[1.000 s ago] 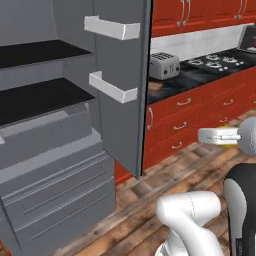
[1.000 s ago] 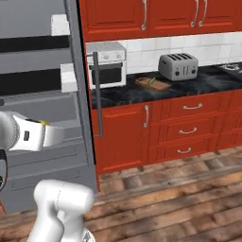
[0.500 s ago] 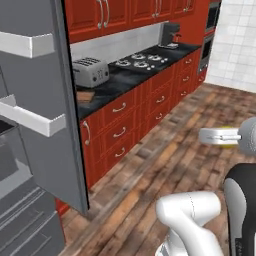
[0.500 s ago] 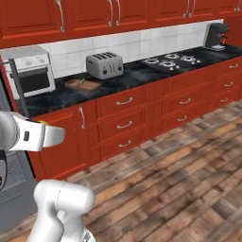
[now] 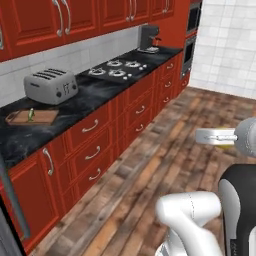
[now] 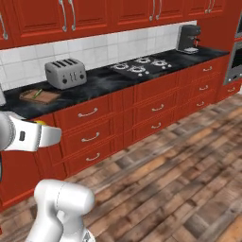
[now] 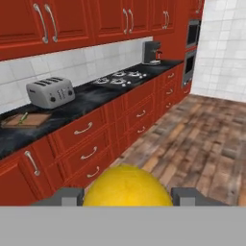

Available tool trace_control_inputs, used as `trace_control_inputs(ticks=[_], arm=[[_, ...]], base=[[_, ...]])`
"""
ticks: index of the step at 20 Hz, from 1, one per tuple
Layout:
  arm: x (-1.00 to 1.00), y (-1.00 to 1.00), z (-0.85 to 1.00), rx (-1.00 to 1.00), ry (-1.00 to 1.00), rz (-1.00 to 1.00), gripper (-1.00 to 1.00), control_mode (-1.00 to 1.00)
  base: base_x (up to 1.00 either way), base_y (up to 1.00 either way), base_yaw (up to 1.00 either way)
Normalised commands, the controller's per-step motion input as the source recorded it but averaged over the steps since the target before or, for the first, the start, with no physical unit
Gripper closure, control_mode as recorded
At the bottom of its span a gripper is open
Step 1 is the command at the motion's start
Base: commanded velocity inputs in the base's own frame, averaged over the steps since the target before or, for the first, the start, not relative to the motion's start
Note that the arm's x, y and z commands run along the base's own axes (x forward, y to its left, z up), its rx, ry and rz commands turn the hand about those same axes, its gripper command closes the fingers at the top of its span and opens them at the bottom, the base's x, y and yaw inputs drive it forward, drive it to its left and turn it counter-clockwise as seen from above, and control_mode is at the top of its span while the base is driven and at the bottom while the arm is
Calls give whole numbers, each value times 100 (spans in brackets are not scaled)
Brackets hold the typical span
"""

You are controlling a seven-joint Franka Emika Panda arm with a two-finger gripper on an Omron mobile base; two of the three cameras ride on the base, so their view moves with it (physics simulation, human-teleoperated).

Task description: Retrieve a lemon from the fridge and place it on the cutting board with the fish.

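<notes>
Lemon (image 7: 127, 186) in transit, folks, pinched between the two tips of the pincer (image 7: 128, 196) at the bottom of the hand view, a sliver of yellow peeking out by the hand at the right of the left base view too. Big change over the last second: the fridge filled the left of both base views, and now it has slid almost out of frame as the base swings round to face the red cabinets. Cutting board (image 5: 32, 117) sits on the black counter (image 5: 95, 95) at the left of the frame, just beside the toaster (image 5: 51, 86), fish (image 5: 30, 114) lying on it. Retrieval looks done; what's left, I'd say, is closing in on that board.
</notes>
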Motion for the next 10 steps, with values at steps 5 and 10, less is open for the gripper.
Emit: trace_control_inputs(ticks=[5,10], arm=[[0,0,0,0,0,0,100,100],[0,0,0,0,0,0,100,100]], base=[[87,-24,1],[84,0,4]])
